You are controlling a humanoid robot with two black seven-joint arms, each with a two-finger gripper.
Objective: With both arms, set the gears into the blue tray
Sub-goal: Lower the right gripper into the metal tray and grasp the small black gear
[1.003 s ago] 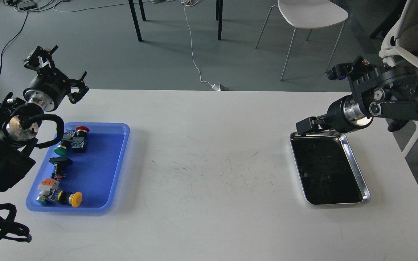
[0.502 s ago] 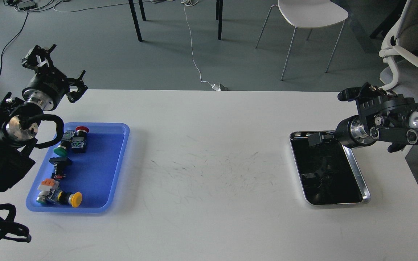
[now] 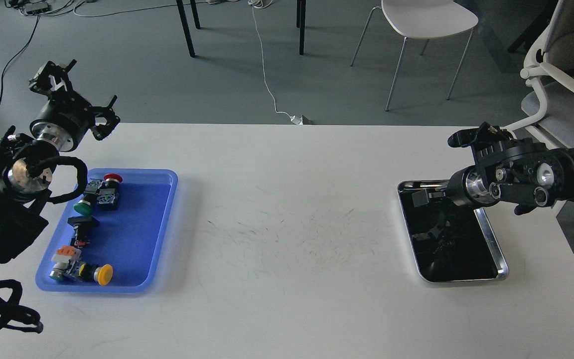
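Two trays on the white table [image 3: 287, 309]. Blue tray [image 3: 137, 234] on our left holds roughly five push-button switches [image 3: 83, 271], with yellow, green and red caps among them; no readable writing. Steel tray [image 3: 494, 247] on our right has a dark inside; gears can't be made out in it. Our right gripper [image 3: 420, 197] is low over its far end, finger state unclear. Our left gripper [image 3: 73, 94] is raised beyond the blue tray, fingers spread, holding nothing

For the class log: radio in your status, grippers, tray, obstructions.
Left gripper raised beyond blue tray, empty. Right gripper low over steel tray, state unclear. Gears not discernible against dark interior. Blue tray holds push-buttons; table between clear.
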